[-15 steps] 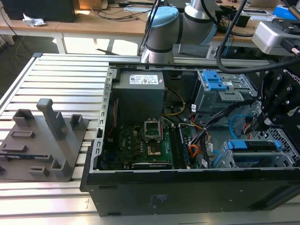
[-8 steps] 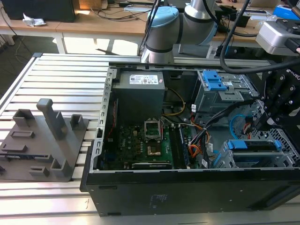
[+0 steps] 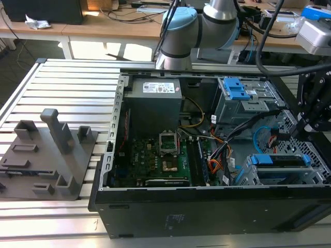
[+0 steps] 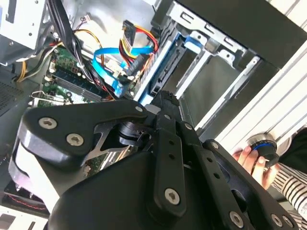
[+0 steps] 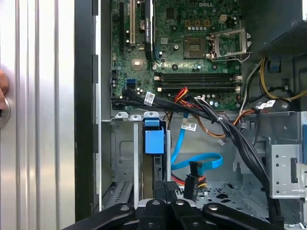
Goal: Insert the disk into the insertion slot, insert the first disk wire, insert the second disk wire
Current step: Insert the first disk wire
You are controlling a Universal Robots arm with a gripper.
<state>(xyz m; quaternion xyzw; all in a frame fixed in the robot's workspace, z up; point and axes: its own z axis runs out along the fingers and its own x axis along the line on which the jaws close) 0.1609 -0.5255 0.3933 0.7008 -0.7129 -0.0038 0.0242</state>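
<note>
Black and jointed, the claw (image 5: 166, 186) is hanging over the open computer case (image 3: 207, 217), and in the first wrist view its two fingers (image 5: 160, 194) are lying pressed together with no gap showing between them. Just beyond their tips the disk (image 5: 155, 142) is sitting edge-on inside the insertion slot (image 5: 122, 153), with its bright blue caddy tab facing the motherboard (image 5: 192, 48). Whether the tips are touching the disk's near edge I cannot tell. In the exterior view the disk (image 3: 282, 161) is lying in the perforated grey cage (image 3: 279, 176) at the exterior view's right end of the case. The black claw assembly is hovering just above it, near the case's rim. A blue flat data cable (image 5: 196, 163) is curling loose beside the cage, next to a bundle of red, yellow and black wires (image 5: 192, 179), and its plug is lying apart from the disk. Farther along the case, a grey bay with blue latches (image 3: 235, 90) is standing well apart from the claw. In the second wrist view a person's hand (image 4: 249, 158) is resting on a round knob (image 4: 263, 146) outside the case wall.
</note>
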